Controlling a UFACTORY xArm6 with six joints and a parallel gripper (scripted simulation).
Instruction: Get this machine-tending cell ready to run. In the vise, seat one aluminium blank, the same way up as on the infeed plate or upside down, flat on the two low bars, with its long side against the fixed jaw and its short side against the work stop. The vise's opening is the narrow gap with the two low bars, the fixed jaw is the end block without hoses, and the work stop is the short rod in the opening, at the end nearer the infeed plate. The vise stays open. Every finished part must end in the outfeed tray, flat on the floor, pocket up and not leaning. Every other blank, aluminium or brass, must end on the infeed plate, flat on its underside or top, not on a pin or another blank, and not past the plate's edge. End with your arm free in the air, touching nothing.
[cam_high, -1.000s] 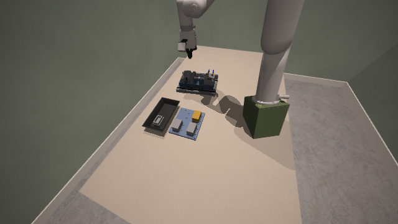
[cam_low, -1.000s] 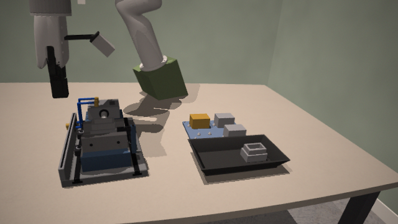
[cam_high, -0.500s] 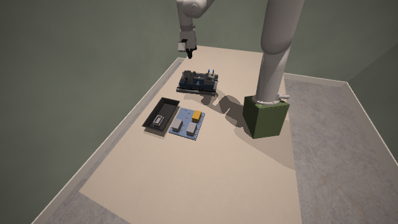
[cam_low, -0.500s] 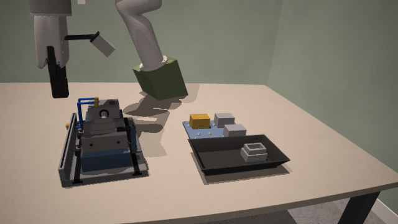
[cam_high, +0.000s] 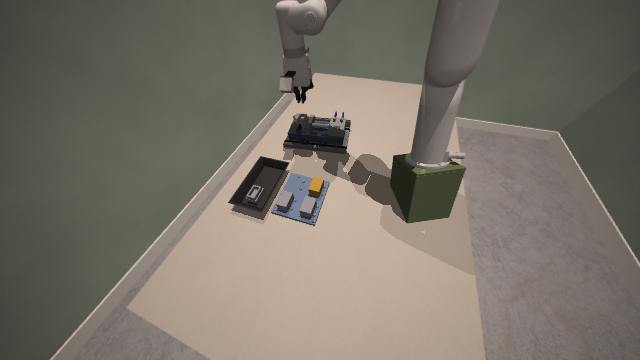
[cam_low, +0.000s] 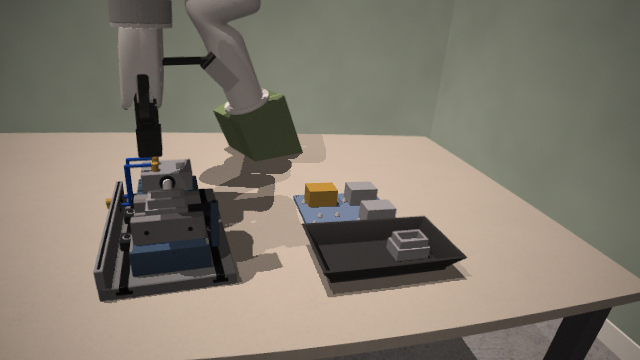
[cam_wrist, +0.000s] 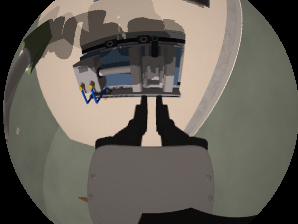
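Black two-finger gripper (cam_high: 301, 95) hangs over the grey-and-blue vise (cam_high: 318, 131), fingers slightly apart, holding nothing. Two grey aluminium blanks (cam_high: 285, 200) and an orange brass blank (cam_high: 316, 186) sit on the blue infeed plate (cam_high: 293, 217); grey pocketed finished part (cam_low: 409, 244) lies in the black outfeed tray (cam_low: 350, 270).

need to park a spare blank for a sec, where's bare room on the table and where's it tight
Bare top: the wide stretch nearer the camera than the tray and plate, and the strip between vise and plate, though shadowed. Tight: tray and plate sit edge to edge; the plate carries two grey blanks and a brass one. The pincer, empty, hangs beyond the vise.
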